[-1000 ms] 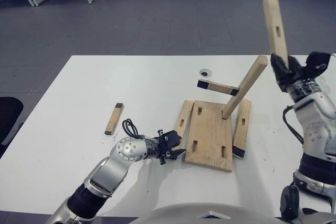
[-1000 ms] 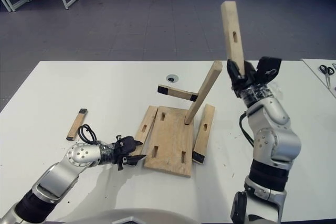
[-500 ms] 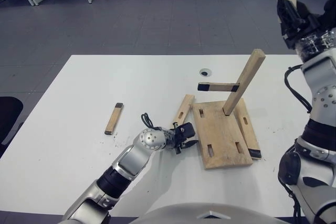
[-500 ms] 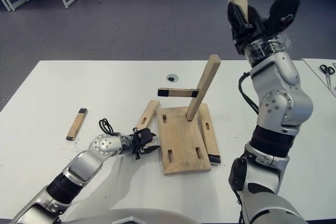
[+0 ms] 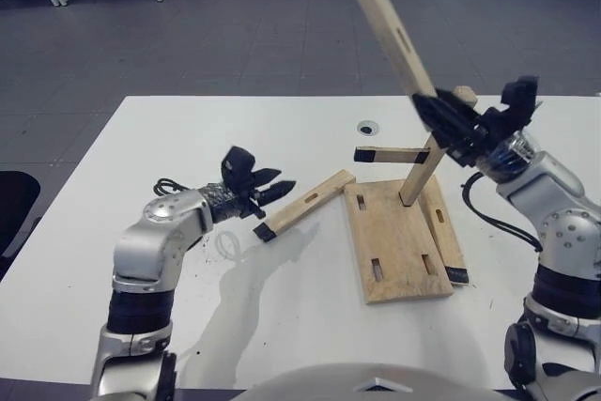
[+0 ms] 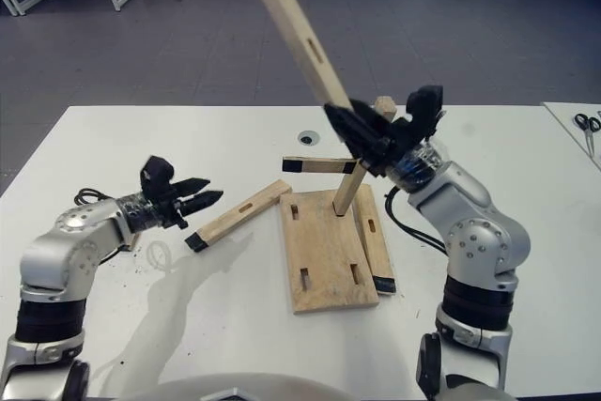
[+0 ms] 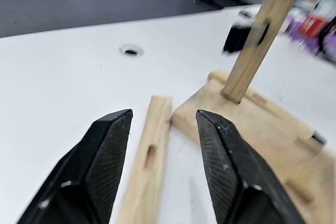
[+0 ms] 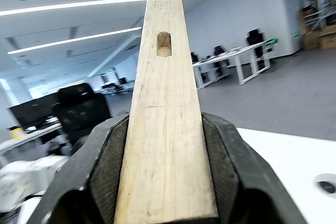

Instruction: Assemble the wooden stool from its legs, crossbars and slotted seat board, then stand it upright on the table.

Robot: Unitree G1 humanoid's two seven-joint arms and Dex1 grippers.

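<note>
Left eye view: seat board [image 5: 394,251] has one leg [image 5: 430,155] socketed, with a crossbar [image 5: 390,154]; right gripper [image 5: 443,115] clamps a second leg [image 5: 383,23] above the board; left gripper [image 5: 274,192], spread, hovers by a third leg [image 5: 308,203] left of it; most joints undone.

The seat board [image 5: 399,251] bears an upright leg [image 5: 416,180], with a loose leg [image 5: 305,204] left, another leg [image 5: 449,251] right.
</note>
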